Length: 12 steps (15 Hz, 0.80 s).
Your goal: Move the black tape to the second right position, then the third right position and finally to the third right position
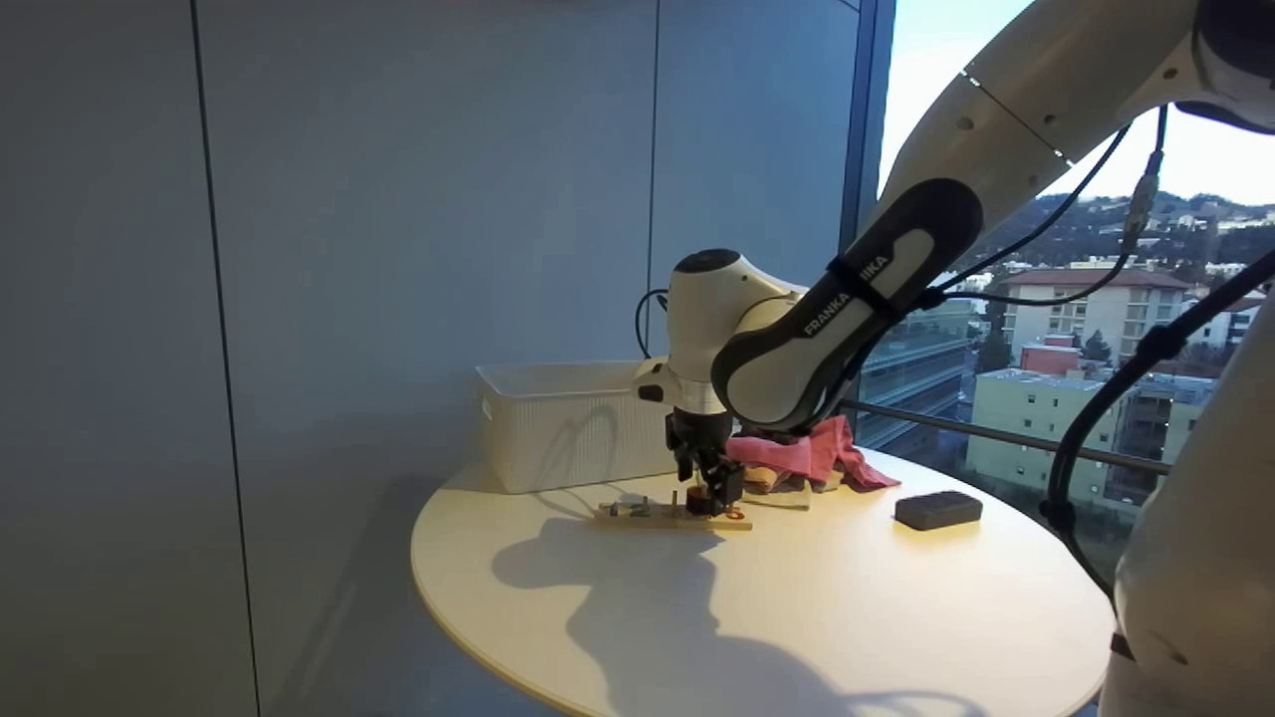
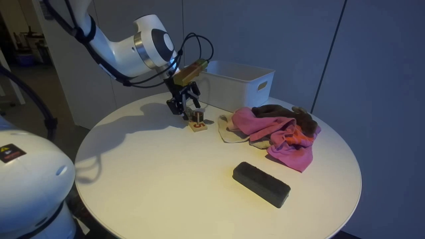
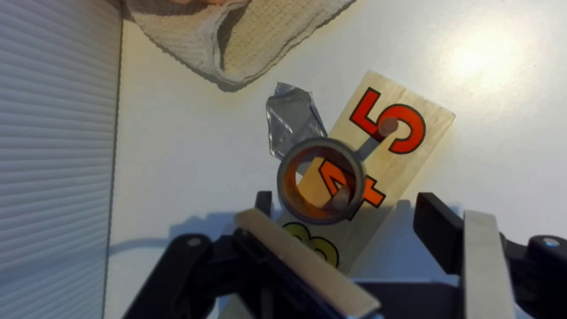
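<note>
Sitting around the number-4 peg (image 3: pixel 341 198) on the wooden board (image 3: pixel 393 180), the black tape (image 3: pixel 294 191) should handle light, stiff, a bit tacky; pinch opposite outer walls, avoiding the glossy flap (image 3: pixel 290 119); gripper (image 3: pixel 347 206) spread, holding nothing.

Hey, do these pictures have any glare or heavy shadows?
Wrist view: a bright glare patch on the table, upper right, away from the black tape; both exterior views: a broad shadow of the arm across the table; in an exterior view: a very bright sky outside.
</note>
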### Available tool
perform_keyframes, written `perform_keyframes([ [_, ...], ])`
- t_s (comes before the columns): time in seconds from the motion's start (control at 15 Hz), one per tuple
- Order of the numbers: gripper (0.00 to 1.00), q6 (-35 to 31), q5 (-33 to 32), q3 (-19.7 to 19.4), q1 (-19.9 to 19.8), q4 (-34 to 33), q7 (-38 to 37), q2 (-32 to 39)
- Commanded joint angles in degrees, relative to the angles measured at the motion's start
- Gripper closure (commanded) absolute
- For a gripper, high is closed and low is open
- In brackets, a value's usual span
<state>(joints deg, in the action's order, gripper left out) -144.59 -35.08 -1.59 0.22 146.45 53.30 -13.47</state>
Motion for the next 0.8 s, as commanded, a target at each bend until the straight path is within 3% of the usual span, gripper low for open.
perform_keyframes([
  [0.0, 0.16, 0.12, 0.1, -0.01, 0.04, -0.08, 0.09, -0.03],
  [0.13, 0.16, 0.14, 0.1, -0.01, 0.04, -0.1, 0.09, -0.03],
  [0.2, 0.04, 0.14, 0.1, -0.01, 0.04, -0.1, 0.09, -0.03],
  [0.33, 0.0, 0.23, -0.48, 0.22, -0.18, -0.15, -0.95, -0.22],
  [0.73, 0.0, 6.6, 5.47, -0.72, 1.13, -2.5, 4.61, -2.79],
])
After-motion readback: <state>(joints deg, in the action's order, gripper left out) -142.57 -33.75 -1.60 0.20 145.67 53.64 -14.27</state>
